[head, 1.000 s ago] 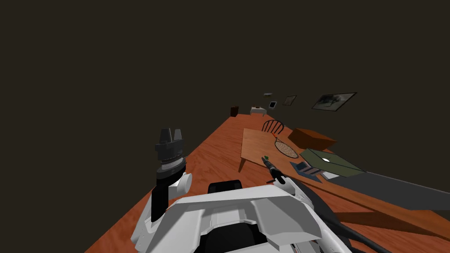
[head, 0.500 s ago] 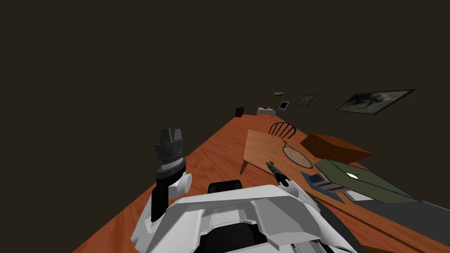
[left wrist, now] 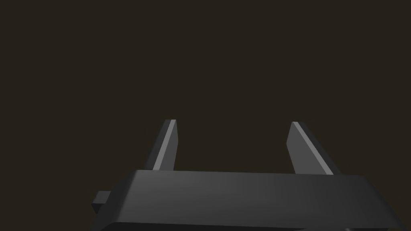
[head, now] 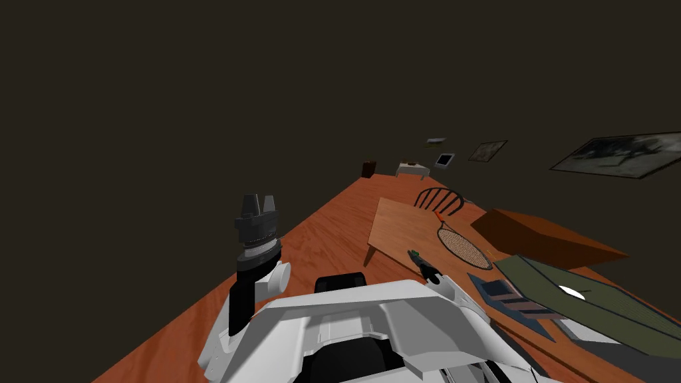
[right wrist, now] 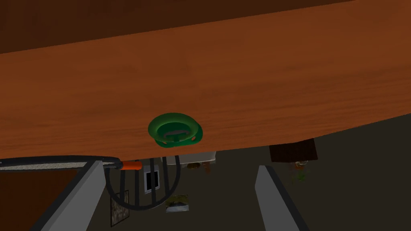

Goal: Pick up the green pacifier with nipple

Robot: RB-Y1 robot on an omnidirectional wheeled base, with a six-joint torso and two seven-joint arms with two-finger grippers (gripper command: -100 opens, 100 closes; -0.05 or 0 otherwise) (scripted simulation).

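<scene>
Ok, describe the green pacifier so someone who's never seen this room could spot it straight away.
Find the wooden table on the reddish floor, with a dark chair at its far side. On its top, just ahead of my right hand, lies the pacifier. It is small, rounded and bright green, unlike the big netted racket with an orange grip beside it.

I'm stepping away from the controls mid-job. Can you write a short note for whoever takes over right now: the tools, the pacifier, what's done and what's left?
Tools: the left tool is open and empty, held up away from the wooden table. The right tool is open and aimed at the green pacifier, its fingers short of it and not touching.
Things: the green pacifier lies on the wooden table near its edge, and a racket lies further along.
Done: the approach is lined up.
Left: advance, close on the green pacifier, lift.
</scene>
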